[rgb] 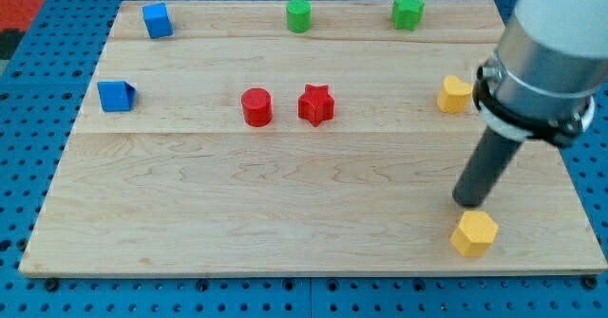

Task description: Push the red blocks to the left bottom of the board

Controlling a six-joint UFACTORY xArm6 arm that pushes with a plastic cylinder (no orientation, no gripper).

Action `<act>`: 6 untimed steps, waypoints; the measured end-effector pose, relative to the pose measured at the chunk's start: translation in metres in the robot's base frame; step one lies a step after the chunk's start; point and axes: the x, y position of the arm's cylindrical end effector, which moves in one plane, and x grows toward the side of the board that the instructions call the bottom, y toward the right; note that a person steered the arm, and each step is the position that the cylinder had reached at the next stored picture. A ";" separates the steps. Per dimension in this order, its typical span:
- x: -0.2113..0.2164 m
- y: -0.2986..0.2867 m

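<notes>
My tip [467,204] rests on the wooden board [285,214] near its right edge, low in the view. It is a plain dark rod end with no claw to open or close, and it holds nothing. Just beside it, at about five o'clock, sits a yellow hexagon block [473,233]; whether the two touch I cannot tell. At twelve o'clock from the tip, just left of the arm's grey collar, is a second yellow block [454,94], a heart.

The red blocks lie well apart from the tip, at about ten o'clock, near the middle of the board. The red star block [315,104] has a pointed outline and a flat top. Just beside it, at nine o'clock from the star, stands the red cylinder block [256,106], round with a flat top. A narrow gap separates them.

Along the view's top edge are a green star block [408,11] and a green cylinder block [299,15]. At the view's left are two blue blocks: one [157,20] near the top corner, the other [116,96] lower, by the left edge.
</notes>
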 end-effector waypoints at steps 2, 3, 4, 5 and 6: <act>-0.132 -0.057; -0.168 -0.104; -0.117 -0.119; -0.084 -0.119; -0.132 -0.125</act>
